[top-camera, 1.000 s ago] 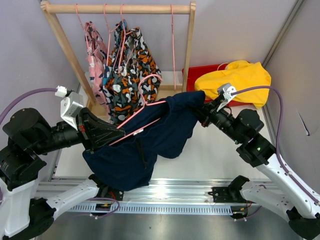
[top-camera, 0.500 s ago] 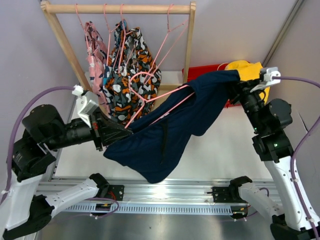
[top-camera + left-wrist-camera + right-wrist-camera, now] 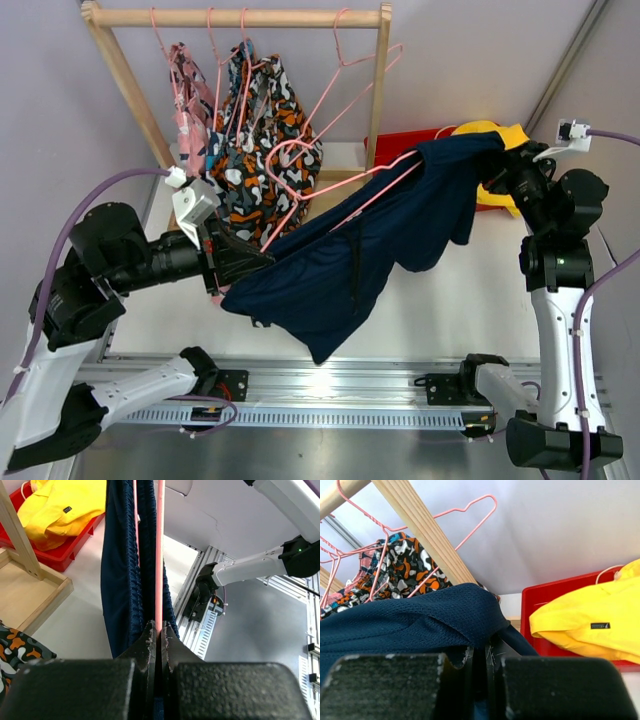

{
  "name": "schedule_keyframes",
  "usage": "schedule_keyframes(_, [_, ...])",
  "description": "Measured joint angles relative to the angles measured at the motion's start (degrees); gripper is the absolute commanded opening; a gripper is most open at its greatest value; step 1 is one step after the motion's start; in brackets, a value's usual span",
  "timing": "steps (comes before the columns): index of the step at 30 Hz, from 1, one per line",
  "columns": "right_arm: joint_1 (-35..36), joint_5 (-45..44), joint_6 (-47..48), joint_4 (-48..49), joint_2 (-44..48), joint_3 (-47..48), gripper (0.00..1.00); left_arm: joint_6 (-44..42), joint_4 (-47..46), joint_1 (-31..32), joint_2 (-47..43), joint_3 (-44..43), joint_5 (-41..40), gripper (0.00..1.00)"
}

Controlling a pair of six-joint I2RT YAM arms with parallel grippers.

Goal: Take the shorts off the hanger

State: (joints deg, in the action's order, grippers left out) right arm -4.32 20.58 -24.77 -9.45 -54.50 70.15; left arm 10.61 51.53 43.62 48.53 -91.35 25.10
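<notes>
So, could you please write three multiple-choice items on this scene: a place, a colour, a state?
1. Where are the plain yellow fabric shorts? A on a shelf; B in the red plastic tray; C on a chair.
2. What colour is the wire hanger carrying the navy mesh shorts? A white; B pink; C black.
3. How is the right gripper? A wide open; B shut on nothing; C shut on the navy shorts.
Key: B, yellow fabric lies in the tray; B, its bar shows pink; C, navy fabric sits between its shut jaws.
</notes>
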Motion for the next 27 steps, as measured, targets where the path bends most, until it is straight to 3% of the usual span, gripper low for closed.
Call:
schedule_keyframes(10, [-2.3,1.5,-2.3,0.0,1.0,-3.8,0.00,-0.7,1.6,0.2,2.8,-2.6,-1.6,0.00])
schedule_keyframes(18, [-10.6,5.2,-4.9,-0.3,0.3,-4.3,0.00,-0.8,-0.2,0.3,3.8,-3.9,-2.5,0.00])
schedule_keyframes(27, [-10.5,10.1,-6.9,2.8,1.4,-9.1,0.00,-1.1,-0.4,0.3,3.9,-3.9,-3.0,0.00])
